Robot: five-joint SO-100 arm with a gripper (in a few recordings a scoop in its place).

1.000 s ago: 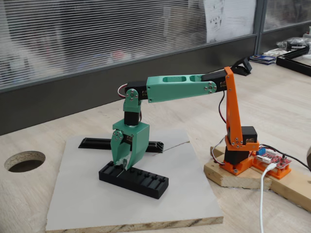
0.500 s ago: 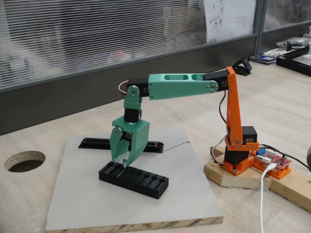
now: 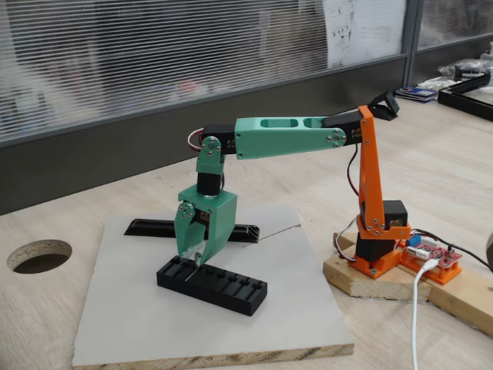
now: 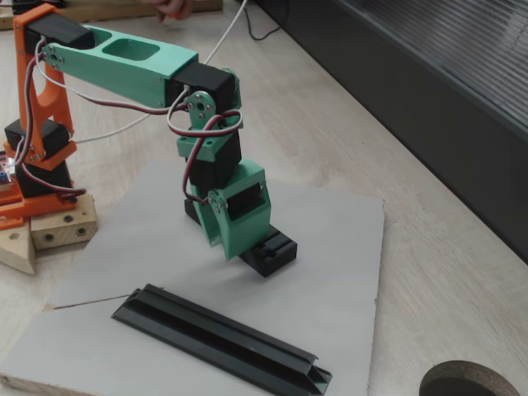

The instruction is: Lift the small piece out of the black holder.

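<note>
Green end effector (image 3: 194,258) sits tips-down at the holder's (image 3: 223,284) left end, fingers narrowed; whether they pinch the piece (image 3: 192,269), a thin pale sliver below the tips, I cannot tell. Step: grasp. Next: once fingers are closed on the piece, lift straight up.

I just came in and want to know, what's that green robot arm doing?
The green gripper is pointing down at one end of the black holder, a slotted block on a grey board. Its fingertips sit right at the slots, where a thin pale sliver shows. Whether it has gripped the small piece yet, I can't tell. A long black bar lies nearby.
</note>
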